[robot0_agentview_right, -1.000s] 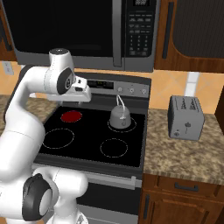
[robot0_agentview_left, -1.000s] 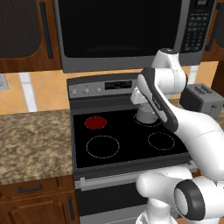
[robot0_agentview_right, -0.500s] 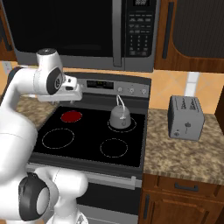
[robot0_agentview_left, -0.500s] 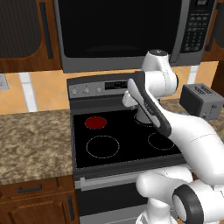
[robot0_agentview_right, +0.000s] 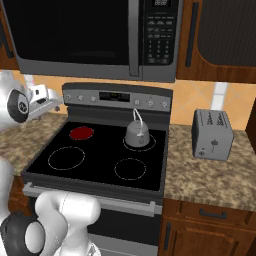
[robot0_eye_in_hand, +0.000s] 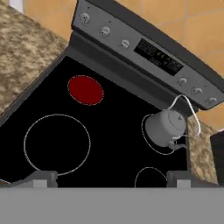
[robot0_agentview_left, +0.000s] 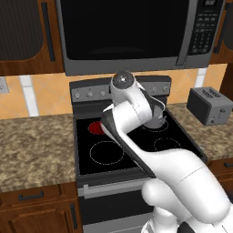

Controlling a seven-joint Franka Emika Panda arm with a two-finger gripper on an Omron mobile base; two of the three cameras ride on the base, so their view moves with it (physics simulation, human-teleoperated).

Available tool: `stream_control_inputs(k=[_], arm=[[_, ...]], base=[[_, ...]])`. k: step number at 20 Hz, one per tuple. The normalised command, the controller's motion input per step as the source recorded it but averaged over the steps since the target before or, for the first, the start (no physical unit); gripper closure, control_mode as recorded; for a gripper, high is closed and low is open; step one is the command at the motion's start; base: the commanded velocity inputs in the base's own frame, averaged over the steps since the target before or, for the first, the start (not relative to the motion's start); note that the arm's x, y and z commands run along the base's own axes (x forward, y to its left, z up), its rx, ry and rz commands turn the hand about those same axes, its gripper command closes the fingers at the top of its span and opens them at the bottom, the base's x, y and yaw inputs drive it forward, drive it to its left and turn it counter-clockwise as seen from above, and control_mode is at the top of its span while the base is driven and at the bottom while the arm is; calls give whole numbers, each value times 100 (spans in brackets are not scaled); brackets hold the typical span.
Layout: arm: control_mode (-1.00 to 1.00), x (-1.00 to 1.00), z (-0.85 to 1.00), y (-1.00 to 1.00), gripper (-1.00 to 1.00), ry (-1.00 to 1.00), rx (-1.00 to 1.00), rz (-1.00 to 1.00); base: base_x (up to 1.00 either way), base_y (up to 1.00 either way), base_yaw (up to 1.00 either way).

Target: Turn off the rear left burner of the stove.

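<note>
The gripper [robot0_eye_in_hand: 111, 177] hung above the stove [robot0_eye_in_hand: 109, 131], fingers spread wide and holding nothing. Beyond them lay the large front ring [robot0_eye_in_hand: 57, 144]. Behind it, the rear left burner [robot0_eye_in_hand: 85, 90] glowed solid red, so it was judged on. A kettle [robot0_eye_in_hand: 165, 127] sat on the rear right ring. Farthest back, the control panel [robot0_eye_in_hand: 131, 41] carried small knobs [robot0_eye_in_hand: 105, 30] either side of a display. These appeared rigid, smooth and small; a pinch across one knob's rim seems advisable. Which knob serves this burner could not be told.
</note>
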Motion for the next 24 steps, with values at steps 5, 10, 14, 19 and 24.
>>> stream_control_inputs(k=[5, 10, 14, 19, 24], arm=[[-100, 4, -27, 40, -100, -39, -52, 19], [-100, 51, 0, 22, -100, -22, -19, 2], [-100, 64, -3, 0, -100, 0, -6, 0], [-100, 79, -2, 10, -100, 0, -9, -1], [-100, 63, 0, 23, -100, 1, -10, -2]], base=[[0, 0, 0], [0, 0, 0], [0, 0, 0], [0, 0, 0], [0, 0, 0]])
